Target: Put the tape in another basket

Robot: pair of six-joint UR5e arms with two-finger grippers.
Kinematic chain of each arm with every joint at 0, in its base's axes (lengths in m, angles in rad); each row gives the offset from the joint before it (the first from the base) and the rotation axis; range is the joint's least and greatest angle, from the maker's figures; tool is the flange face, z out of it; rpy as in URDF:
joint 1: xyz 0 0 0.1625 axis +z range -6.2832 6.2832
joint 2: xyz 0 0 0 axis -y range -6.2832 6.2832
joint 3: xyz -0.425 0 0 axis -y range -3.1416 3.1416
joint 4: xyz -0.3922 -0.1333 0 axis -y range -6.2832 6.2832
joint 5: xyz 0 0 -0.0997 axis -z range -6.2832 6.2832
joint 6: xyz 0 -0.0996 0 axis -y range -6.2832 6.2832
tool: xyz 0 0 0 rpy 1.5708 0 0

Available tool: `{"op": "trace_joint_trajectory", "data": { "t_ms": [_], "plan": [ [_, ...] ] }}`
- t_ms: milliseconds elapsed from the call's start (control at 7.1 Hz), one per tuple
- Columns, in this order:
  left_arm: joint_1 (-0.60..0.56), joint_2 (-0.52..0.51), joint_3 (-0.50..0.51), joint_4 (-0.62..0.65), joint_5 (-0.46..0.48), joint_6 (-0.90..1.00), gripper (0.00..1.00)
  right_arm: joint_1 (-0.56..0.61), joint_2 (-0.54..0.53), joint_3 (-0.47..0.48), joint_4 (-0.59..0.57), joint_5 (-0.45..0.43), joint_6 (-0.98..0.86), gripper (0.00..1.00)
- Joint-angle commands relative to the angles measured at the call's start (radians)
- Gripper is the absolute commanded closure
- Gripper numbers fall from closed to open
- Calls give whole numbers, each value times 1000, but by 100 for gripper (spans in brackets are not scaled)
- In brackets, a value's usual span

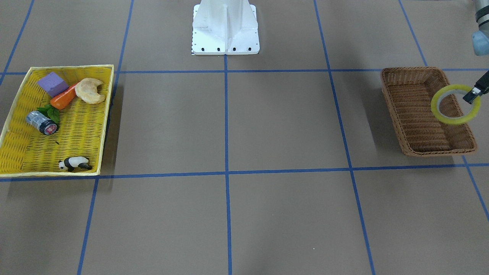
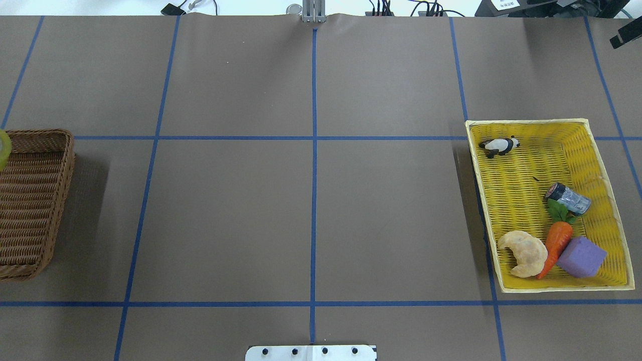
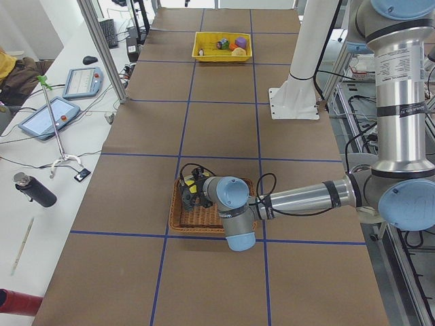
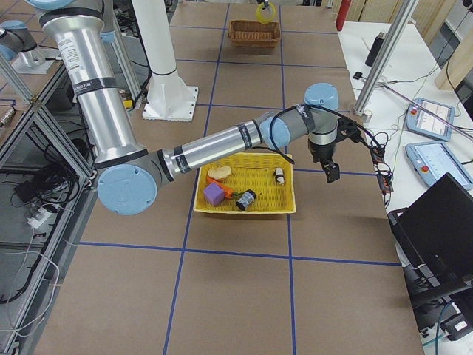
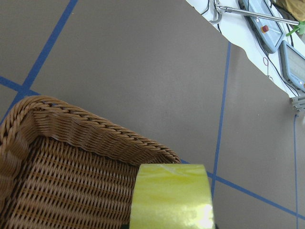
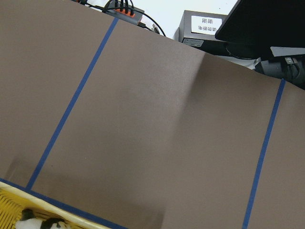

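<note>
The tape (image 1: 454, 120), a yellow-green roll with a grey-white core, hangs upright over the right-hand rim of the brown wicker basket (image 1: 412, 114) in the front-facing view. My left gripper (image 1: 473, 94) is shut on the roll's upper edge. In the left wrist view the tape (image 5: 169, 198) fills the bottom edge above the basket's (image 5: 71, 191) corner. In the overhead view only a sliver of the tape (image 2: 2, 148) shows at the left edge by the basket (image 2: 30, 200). My right gripper (image 4: 332, 171) hangs beyond the yellow tray-basket; I cannot tell whether it is open or shut.
The yellow tray-basket (image 1: 68, 67) at the other end holds a purple block (image 1: 52, 84), a carrot (image 1: 63, 98), a croissant (image 1: 89, 91), a small grey cylinder (image 1: 41, 122) and a panda figure (image 1: 74, 163). The robot base (image 1: 225, 26) stands at mid-table.
</note>
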Motion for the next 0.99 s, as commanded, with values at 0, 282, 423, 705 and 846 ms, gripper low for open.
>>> {"op": "trace_joint_trajectory", "data": {
  "t_ms": [0, 282, 423, 705, 846],
  "plan": [
    [7, -3, 41, -83, -6, -16, 1, 1, -1, -1, -1, 0, -2, 0],
    [16, -3, 88, -157, -7, -14, 1, 9, -2, -1, -4, 0, -2, 0],
    [19, -3, 88, -160, -7, -13, 1, 13, -2, -1, -6, 0, -2, 0],
    [19, -3, 92, -168, -7, -10, 1, 13, -2, 0, -6, 0, -3, 0],
    [19, -9, 89, -168, -9, -8, 1, 27, -5, 2, -10, 0, -3, 0]
  ]
}}
